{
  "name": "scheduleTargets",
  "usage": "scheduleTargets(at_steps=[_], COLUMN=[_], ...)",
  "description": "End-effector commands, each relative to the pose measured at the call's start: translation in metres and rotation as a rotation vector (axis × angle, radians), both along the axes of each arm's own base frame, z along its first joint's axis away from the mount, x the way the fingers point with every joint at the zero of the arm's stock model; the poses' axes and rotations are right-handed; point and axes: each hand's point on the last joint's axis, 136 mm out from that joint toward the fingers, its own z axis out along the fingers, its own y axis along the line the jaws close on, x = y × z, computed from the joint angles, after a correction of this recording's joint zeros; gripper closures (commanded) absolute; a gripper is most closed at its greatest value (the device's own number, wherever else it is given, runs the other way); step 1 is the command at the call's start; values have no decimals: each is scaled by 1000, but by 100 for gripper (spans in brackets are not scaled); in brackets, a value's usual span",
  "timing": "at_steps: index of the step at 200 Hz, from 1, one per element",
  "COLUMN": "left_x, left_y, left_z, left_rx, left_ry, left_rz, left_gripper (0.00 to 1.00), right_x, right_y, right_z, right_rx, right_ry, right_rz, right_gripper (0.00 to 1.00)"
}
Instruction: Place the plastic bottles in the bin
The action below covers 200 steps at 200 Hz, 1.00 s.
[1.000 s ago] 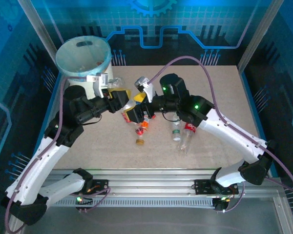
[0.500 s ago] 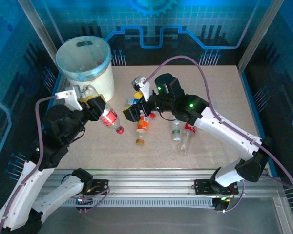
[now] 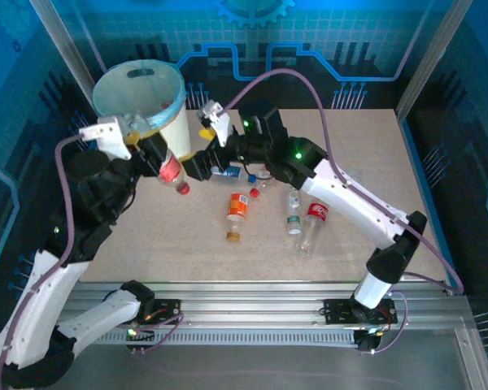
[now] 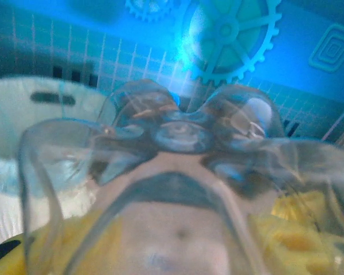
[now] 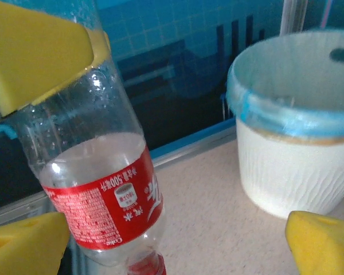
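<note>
Pinching a red-labelled bottle (image 3: 172, 168) by its clear body, our left gripper (image 3: 157, 154) holds it cap-down, just beside the wall of the bin (image 3: 176, 128) at the bin's five o'clock. Right gripper (image 5: 175, 246): yellow fingers (image 5: 324, 246) spread wide, facing that bottle from its three o'clock. Bin, blue-lined, at the table's (image 3: 366, 154) eleven o'clock. Near centre we list, lying loose: orange bottle (image 3: 237, 205), green-labelled bottle (image 3: 293, 213), second red-labelled bottle (image 3: 312, 221), blue-labelled bottle (image 3: 226, 171)

Lab test cell, walled by gear-printed blue panels (image 3: 325, 32).
</note>
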Motion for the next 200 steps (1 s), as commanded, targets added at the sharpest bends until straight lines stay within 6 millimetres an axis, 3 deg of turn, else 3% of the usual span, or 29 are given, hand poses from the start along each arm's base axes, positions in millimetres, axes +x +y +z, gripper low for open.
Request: scheduleTargets(at_steps=[1, 29, 52, 89, 116, 145, 200], left_x=[20, 50, 80, 118, 138, 166, 244], left_y=[2, -1, 11, 60, 93, 121, 153], left_z=[50, 84, 95, 102, 104, 93, 31], left_rx=[89, 140, 164, 136, 104, 93, 131], left_ry=[-135, -204, -216, -213, -235, -238, -149], left_rz=[46, 64, 122, 233, 264, 280, 273], left_gripper=[48, 48, 48, 50, 51, 51, 52], right_x=[17, 50, 79, 111, 122, 117, 95], right_y=[12, 25, 28, 15, 3, 8, 32], right_z=[30, 40, 42, 48, 52, 50, 34], right_rx=[29, 48, 85, 169, 219, 225, 188], right_ry=[-88, -89, -48, 37, 101, 121, 162], right_rz=[-42, -113, -180, -262, -287, -250, -180], right_gripper=[2, 2, 2, 2, 0, 0, 0])
